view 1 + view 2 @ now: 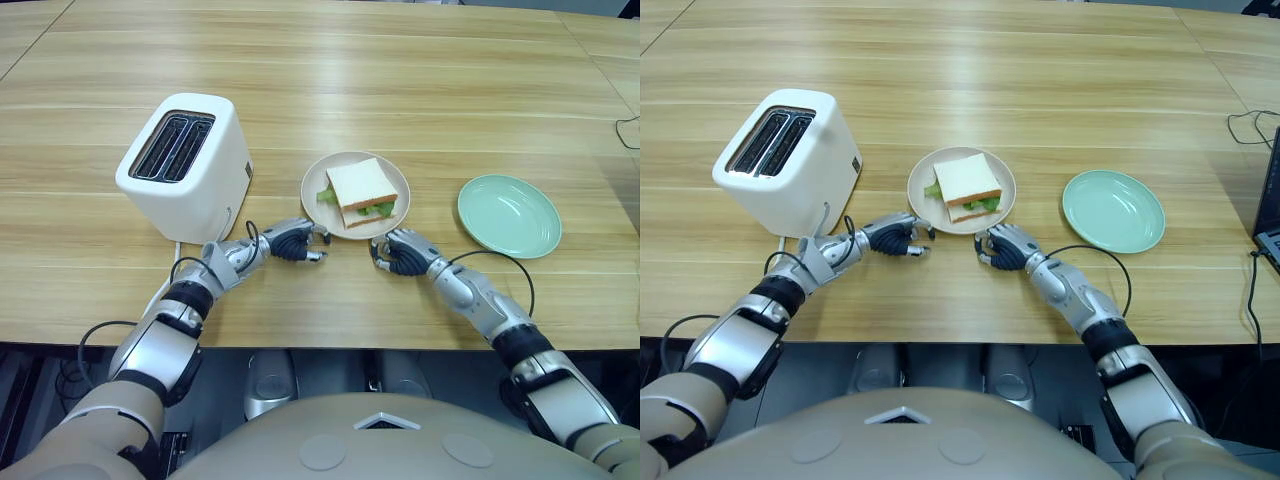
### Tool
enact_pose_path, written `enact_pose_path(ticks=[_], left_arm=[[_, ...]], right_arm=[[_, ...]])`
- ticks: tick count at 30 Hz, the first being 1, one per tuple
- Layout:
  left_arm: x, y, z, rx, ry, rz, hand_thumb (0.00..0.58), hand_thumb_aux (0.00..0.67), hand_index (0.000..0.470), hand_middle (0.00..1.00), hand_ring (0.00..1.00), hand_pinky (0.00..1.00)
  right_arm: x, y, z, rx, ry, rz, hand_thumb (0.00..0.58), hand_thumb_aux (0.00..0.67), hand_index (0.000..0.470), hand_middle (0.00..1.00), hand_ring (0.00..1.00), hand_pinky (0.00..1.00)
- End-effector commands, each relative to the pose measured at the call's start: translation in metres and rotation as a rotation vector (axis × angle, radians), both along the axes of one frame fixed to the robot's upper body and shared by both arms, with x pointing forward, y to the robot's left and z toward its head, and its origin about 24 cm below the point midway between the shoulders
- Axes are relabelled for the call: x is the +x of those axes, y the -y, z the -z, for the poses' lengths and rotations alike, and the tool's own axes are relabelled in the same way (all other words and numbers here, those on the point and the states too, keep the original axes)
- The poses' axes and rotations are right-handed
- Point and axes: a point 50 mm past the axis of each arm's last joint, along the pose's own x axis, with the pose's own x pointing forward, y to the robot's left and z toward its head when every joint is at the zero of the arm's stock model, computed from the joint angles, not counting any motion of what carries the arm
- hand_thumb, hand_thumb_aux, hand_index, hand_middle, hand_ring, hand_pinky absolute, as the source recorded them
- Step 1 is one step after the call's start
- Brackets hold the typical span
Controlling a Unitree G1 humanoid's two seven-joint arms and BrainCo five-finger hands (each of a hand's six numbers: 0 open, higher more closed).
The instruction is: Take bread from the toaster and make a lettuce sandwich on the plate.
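Okay, the sandwich (365,190) sits on the tan plate (330,162) in the middle of the table (400,80): two white slices stacked, lettuce (326,196) peeking out along the left and near edges. The toaster (200,180) stands to the left, and from here its slots look dark and empty. To my eye the build is done, and what's left is getting clear without disturbing it.

My left hand (295,241) rests on the table just near-left of the plate, fingers curled in, holding nothing. My right hand (400,252) sits just near-right of the plate, also curled and empty, its fingertips close to the rim.

To do this well, I'd draw both hands straight toward the near edge and keep them low and slow, because a sideways sweep could clip the rim and slide the top slice. The top slice sits slightly skewed on the stack, so I'd avoid nudging the plate. The green plate (510,215) off to the right is well apart, so it's no concern.
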Motion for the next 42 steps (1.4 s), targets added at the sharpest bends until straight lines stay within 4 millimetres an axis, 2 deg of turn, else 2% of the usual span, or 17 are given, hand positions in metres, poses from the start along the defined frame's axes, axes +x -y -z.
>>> enact_pose_path(ticks=[1,2,3,5,6,7,8,9,11,14,19,23,28,38,42], left_arm=[[0.013,-0.004,-0.014,-0.077,0.136,-0.122,0.000,0.000,0.000,0.89,0.89,0.89],[0.015,-0.004,-0.019,-0.118,0.164,-0.132,0.000,0.000,0.000,0.89,0.89,0.89],[0.015,-0.003,-0.023,-0.165,0.180,-0.129,0.000,0.000,0.000,0.82,0.82,0.82],[0.013,0.000,-0.032,-0.279,0.199,-0.092,0.000,0.000,0.000,0.78,0.78,0.78],[0.010,0.002,-0.037,-0.342,0.204,-0.064,0.000,0.000,0.000,0.37,0.37,0.37],[0.007,0.003,-0.041,-0.409,0.203,-0.036,0.000,0.000,0.000,0.17,0.17,0.17],[0.003,0.005,-0.045,-0.479,0.194,-0.003,0.000,0.000,0.000,0.17,0.17,0.17],[-0.001,0.006,-0.049,-0.545,0.188,0.034,0.000,0.000,0.000,0.00,0.00,0.00],[-0.006,0.005,-0.059,-0.678,0.196,0.071,0.000,0.000,0.000,0.00,0.00,0.00],[-0.009,0.002,-0.073,-0.822,0.195,0.086,0.000,0.000,0.000,0.00,0.00,0.00],[-0.014,-0.003,-0.092,-1.032,0.218,0.075,0.000,0.000,0.000,0.00,0.00,0.00],[-0.019,0.000,-0.096,-1.136,0.222,0.038,0.000,0.000,0.000,0.00,0.00,0.00],[-0.025,0.007,-0.088,-1.184,0.212,-0.039,0.000,0.000,0.000,0.00,0.00,0.00],[-0.023,0.007,-0.075,-1.188,0.222,-0.179,0.000,0.000,0.000,0.00,0.00,0.00],[-0.020,0.009,-0.068,-1.161,0.218,-0.200,0.000,0.000,0.000,0.00,0.00,0.00]], right_arm=[[0.014,0.004,-0.001,0.006,0.081,0.100,0.580,0.670,0.460,1.00,1.00,1.00],[0.017,0.003,-0.004,0.023,0.109,0.118,0.580,0.670,0.460,1.00,1.00,1.00],[0.020,0.004,-0.009,0.048,0.138,0.135,0.580,0.670,0.460,1.00,1.00,1.00],[0.024,0.006,-0.019,0.113,0.202,0.173,0.580,0.670,0.460,0.98,0.98,0.98],[0.026,0.007,-0.025,0.153,0.234,0.187,0.509,0.436,0.299,0.47,0.47,0.47],[0.026,0.009,-0.030,0.199,0.257,0.197,0.000,0.000,0.000,0.00,0.00,0.00],[0.026,0.010,-0.036,0.260,0.279,0.203,0.000,0.000,0.000,0.00,0.00,0.00],[0.025,0.012,-0.044,0.330,0.300,0.211,0.000,0.000,0.000,0.00,0.00,0.00],[0.021,0.018,-0.064,0.511,0.358,0.217,0.000,0.000,0.000,0.00,0.00,0.00],[0.013,0.024,-0.087,0.687,0.412,0.210,0.000,0.000,0.000,0.00,0.00,0.00],[0.005,0.030,-0.110,0.869,0.450,0.206,0.000,0.000,0.000,0.00,0.00,0.00],[0.002,0.031,-0.120,0.945,0.474,0.218,0.000,0.000,0.000,0.00,0.00,0.00],[-0.001,0.027,-0.119,0.981,0.470,0.237,0.000,0.000,0.000,0.00,0.00,0.00],[0.001,0.020,-0.097,0.942,0.420,0.256,0.000,0.000,0.000,0.00,0.00,0.00],[0.008,0.024,-0.084,0.942,0.394,0.295,0.000,0.000,0.000,0.00,0.00,0.00]])
